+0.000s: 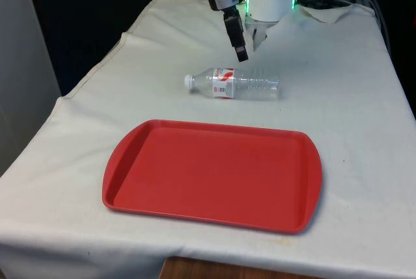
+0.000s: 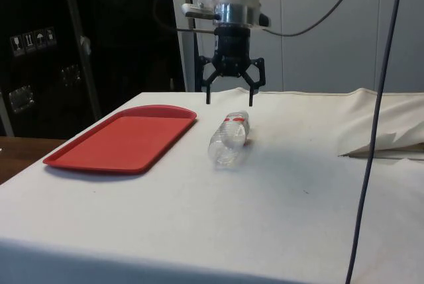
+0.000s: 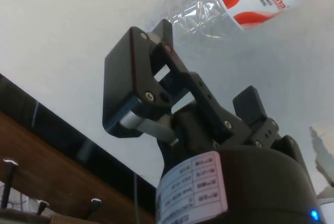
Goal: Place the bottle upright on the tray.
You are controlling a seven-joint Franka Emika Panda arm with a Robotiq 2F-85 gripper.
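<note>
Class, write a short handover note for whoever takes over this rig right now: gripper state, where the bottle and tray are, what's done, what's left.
Gripper: open, holding nothing, above the bottle.
Bottle: lying on its side on the cloth, apart from the tray, between tray and robot.
Tray: red, nothing on it.
Done: nothing yet; bottle not grasped.
Left: lower, grasp the bottle, stand it upright on the tray, release.

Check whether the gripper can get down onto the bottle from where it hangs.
Probably yes: the gripper hangs with jaws open just above the bottle, which lies on its side on the cloth with nothing over it; the tray sits apart.
</note>
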